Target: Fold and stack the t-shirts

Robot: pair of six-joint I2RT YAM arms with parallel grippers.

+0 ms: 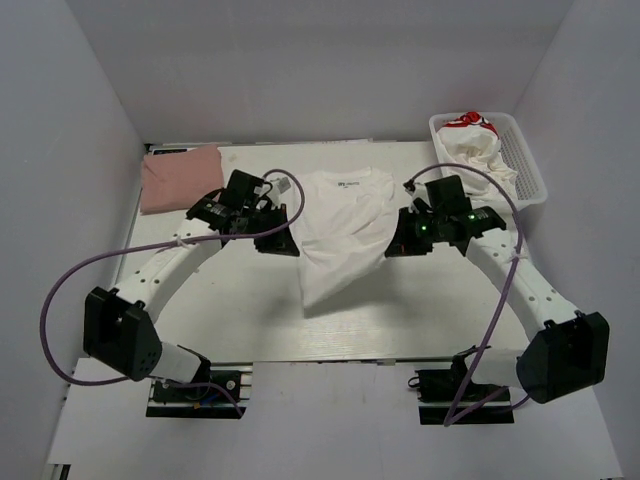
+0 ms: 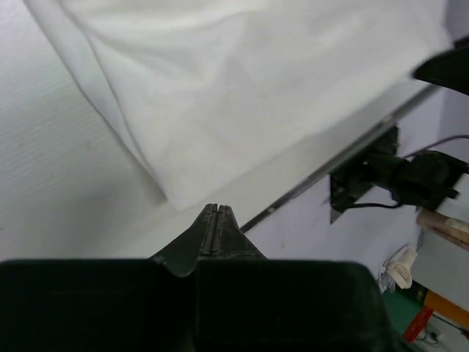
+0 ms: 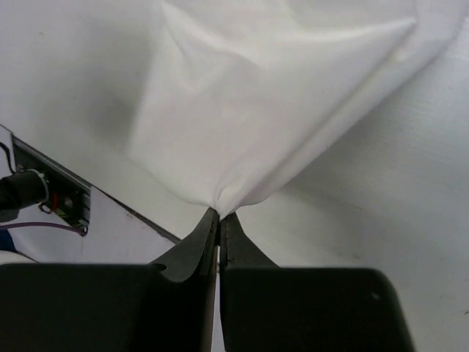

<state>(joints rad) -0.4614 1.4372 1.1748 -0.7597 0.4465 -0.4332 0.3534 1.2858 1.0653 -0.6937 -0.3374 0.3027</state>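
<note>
At the near edge of the bench (image 1: 230, 310) the two arms reach away from their bases toward the middle, one on each side of a white t-shirt (image 1: 340, 225). The shirt lies in the bench's centre, its hem toward the near side and its collar toward the far side, with a small dark mark just below the collar.

The left pincer (image 1: 283, 238) sits at the shirt's left edge. In its wrist view the fingers (image 2: 212, 231) are pressed flat together, and a corner of the white cloth (image 2: 242, 95) lies on the bench just ahead of the tips, a little to their left.

The right pincer (image 1: 393, 243) is at the shirt's right edge. Its wrist view shows the jaws clamped on a gathered point of the cloth (image 3: 256, 125), which fans out from the tips in taut folds.

At the far left corner lies a folded pink t-shirt (image 1: 180, 178). At the far right stands a white mesh basket (image 1: 530, 165), holding crumpled white tees with red print (image 1: 475, 145).
</note>
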